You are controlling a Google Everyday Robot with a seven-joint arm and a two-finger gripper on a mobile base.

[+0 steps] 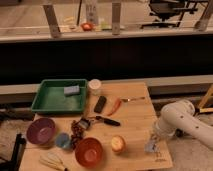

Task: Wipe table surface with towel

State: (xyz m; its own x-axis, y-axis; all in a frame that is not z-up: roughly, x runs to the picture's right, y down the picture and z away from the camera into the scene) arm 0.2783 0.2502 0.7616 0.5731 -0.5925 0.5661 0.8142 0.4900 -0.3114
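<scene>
The table surface (pixel 132 122) is a light tan wooden top with a small dark printed mark (pixel 159 159) near its front right corner. The towel (pixel 149 147), a small pale blue-grey wad, hangs over the wood near the front right edge, just left of that mark. My gripper (pixel 152 142) comes in from the right on a white arm (pixel 182 122) and points down onto the towel, shut on it and holding it above the tabletop.
A green tray (pixel 45 102) with a blue-grey sponge (pixel 71 90) sits at the back left. A white cup (pixel 94 86), black bar (pixel 100 104), red pepper (pixel 115 106), purple bowl (pixel 41 130), blue cup (pixel 62 141), red bowl (pixel 89 151) and round fruit (pixel 118 144) fill the left and middle.
</scene>
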